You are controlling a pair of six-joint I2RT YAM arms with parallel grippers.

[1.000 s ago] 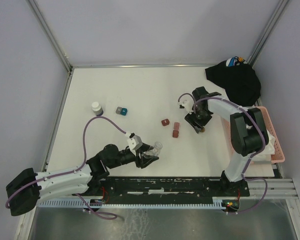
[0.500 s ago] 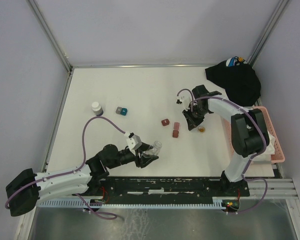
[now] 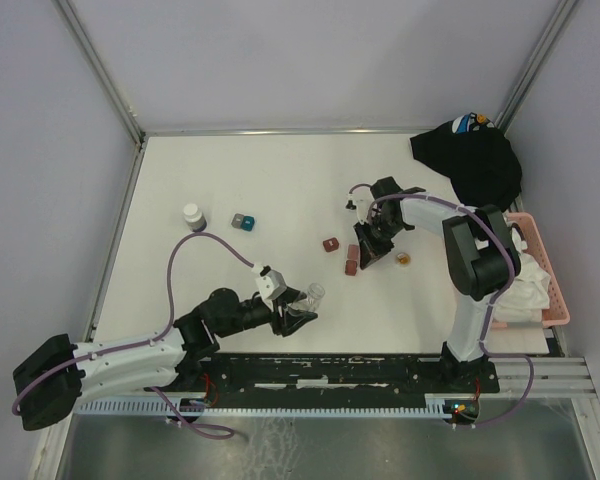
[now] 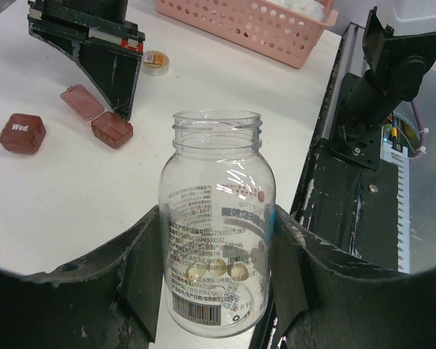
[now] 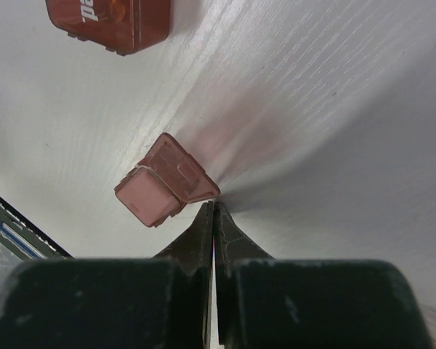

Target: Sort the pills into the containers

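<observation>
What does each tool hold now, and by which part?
Left tool grips the clear bottle by its lower body. Right tool is shut, holding nothing visible.

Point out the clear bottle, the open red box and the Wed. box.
clear bottle (image 4: 207, 218), left wrist view, on its printed label.
open red box (image 5: 151, 198), right wrist view, on the pale inside of its base.
Wed. box (image 4: 20, 132), left wrist view, on its lettered lid.

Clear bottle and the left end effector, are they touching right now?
Touching. The left wrist view shows the clear bottle standing upright inside the left end effector, with both fingers pressed flat against its sides and no gap visible.
</observation>
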